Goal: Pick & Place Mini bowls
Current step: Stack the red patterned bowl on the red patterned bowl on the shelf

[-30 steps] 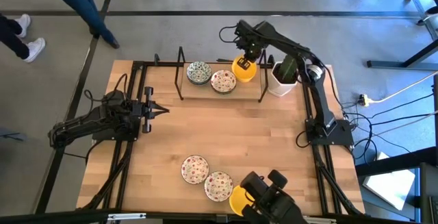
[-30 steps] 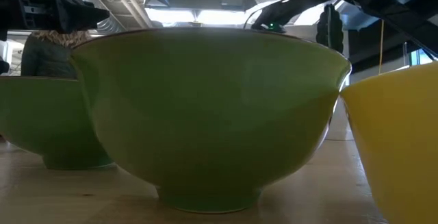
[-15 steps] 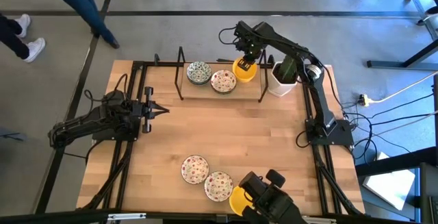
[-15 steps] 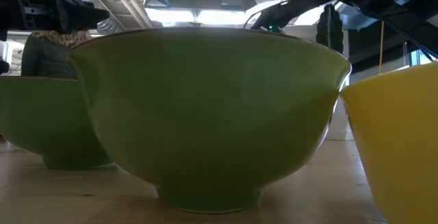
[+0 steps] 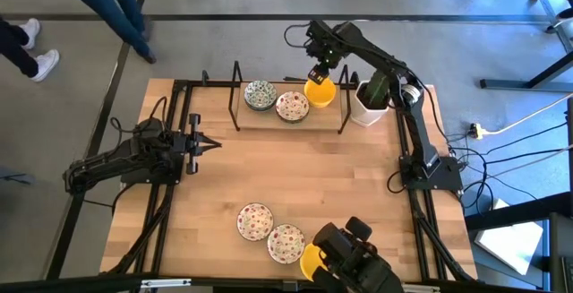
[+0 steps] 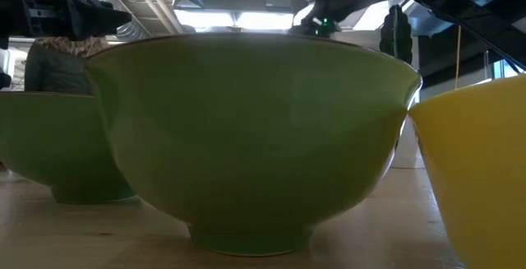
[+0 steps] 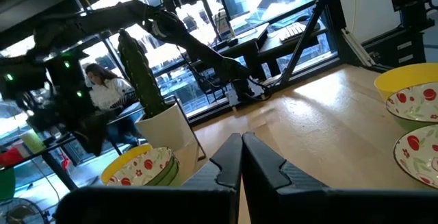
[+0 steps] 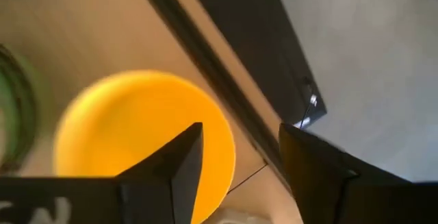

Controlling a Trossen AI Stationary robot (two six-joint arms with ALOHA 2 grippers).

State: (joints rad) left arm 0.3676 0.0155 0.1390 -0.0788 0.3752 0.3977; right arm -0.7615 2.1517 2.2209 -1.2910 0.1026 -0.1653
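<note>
At the bottom of the high view, three bowls sit in a row near the table's [image 5: 269, 163] front edge: a speckled bowl [image 5: 255, 221], a second speckled one [image 5: 286, 244] touching it, and a yellow bowl [image 5: 312, 262] partly hidden by dark camera gear. At mid left the left gripper [image 5: 202, 143] waits over the table edge, fingers pressed together. In the upper middle, between two black uprights, stand a green-blue bowl [image 5: 260, 95], a speckled bowl [image 5: 292, 107] and a yellow bowl [image 5: 320, 90]. The right gripper [image 5: 320, 67] hovers just above that yellow bowl's far rim, fingers spread and holding nothing. A cactus pot [image 5: 368, 103] stands to its right.
</note>
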